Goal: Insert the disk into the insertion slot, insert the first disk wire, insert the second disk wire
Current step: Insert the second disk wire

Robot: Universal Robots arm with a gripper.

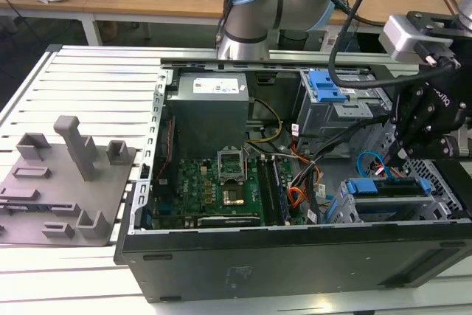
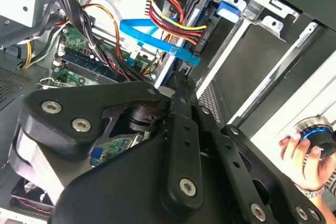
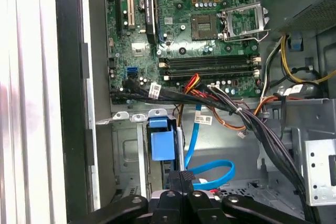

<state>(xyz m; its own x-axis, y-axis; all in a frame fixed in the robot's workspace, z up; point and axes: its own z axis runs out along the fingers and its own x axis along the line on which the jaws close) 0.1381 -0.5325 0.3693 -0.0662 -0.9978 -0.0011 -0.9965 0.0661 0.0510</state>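
Observation:
The disk (image 1: 387, 187), a dark drive in a blue carrier (image 3: 161, 142), lies in the insertion slot (image 1: 441, 182), the low bay of the perforated grey cage. My gripper (image 1: 400, 154) hangs over the drive's cable end. Its black fingers (image 3: 181, 179) are pressed together. The second disk wire (image 3: 210, 173), a looped flat blue cable, ends right beside the fingertips (image 2: 178, 80); I cannot tell whether they pinch it. The first disk wire (image 2: 173, 19), a red, orange and black bundle, runs toward the drive's end, where its plug is hidden.
The open computer case (image 1: 295, 263) lies on a slatted white table. A taller grey cage with a blue latch (image 1: 324, 85) stands behind the slot. Black cable bundles (image 3: 252, 124) cross near the motherboard (image 1: 214, 182). A person's hand (image 2: 307, 153) holds a knob. Grey fixtures (image 1: 66, 182) sit at the exterior view's left.

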